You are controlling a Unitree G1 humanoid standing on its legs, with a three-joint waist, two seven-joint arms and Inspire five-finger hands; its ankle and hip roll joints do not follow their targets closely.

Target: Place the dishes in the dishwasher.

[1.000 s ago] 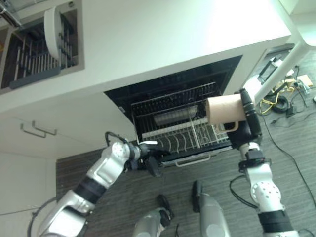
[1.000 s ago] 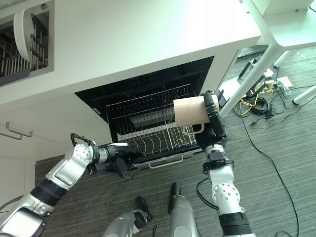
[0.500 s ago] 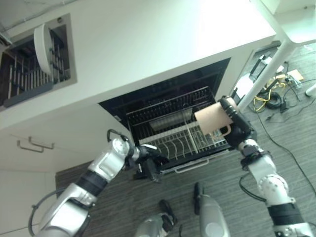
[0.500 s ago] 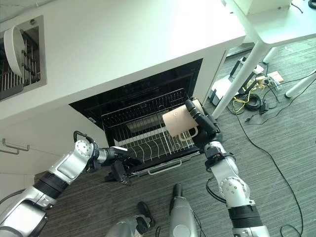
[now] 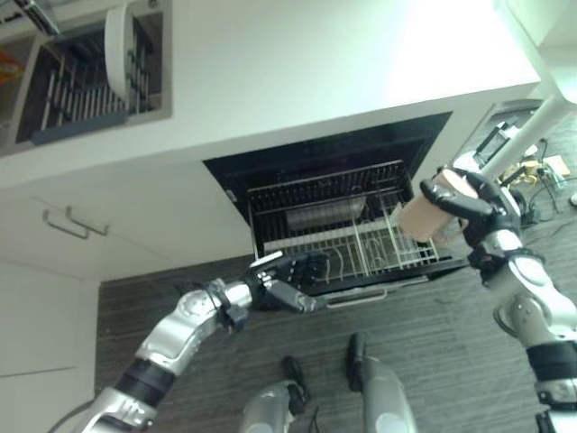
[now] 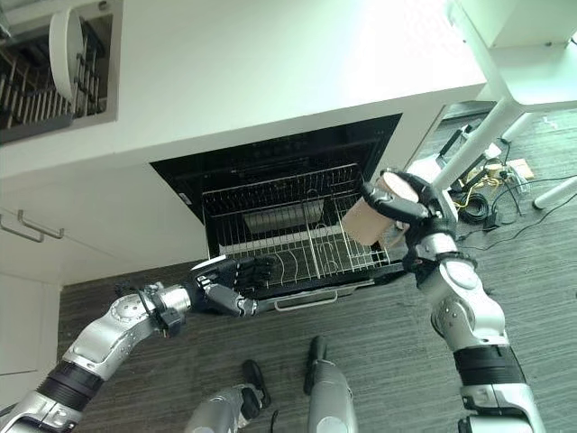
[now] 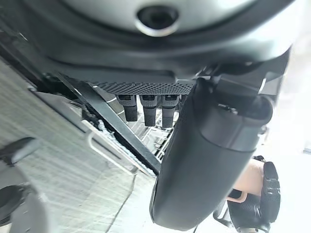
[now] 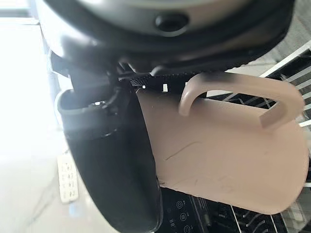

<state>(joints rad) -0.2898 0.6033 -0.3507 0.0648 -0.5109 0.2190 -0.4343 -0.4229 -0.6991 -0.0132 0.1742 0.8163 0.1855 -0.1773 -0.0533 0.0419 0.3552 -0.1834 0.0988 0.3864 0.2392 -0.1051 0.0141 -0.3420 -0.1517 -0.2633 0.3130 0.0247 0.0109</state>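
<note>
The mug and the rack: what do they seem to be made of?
The mug in the right hand looks like matte ceramic or plastic: even beige, no gloss, thick handle; which of the two I cannot tell. The rack looks like coated metal wire: thin crossing rods, white tines in front, darker wire behind.

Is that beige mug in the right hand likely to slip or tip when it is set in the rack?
The mug looks rigid and smooth, so it may slip; the right hand wraps its body, not its handle. Set on the wire rack, it would probably tip between tines.
</note>
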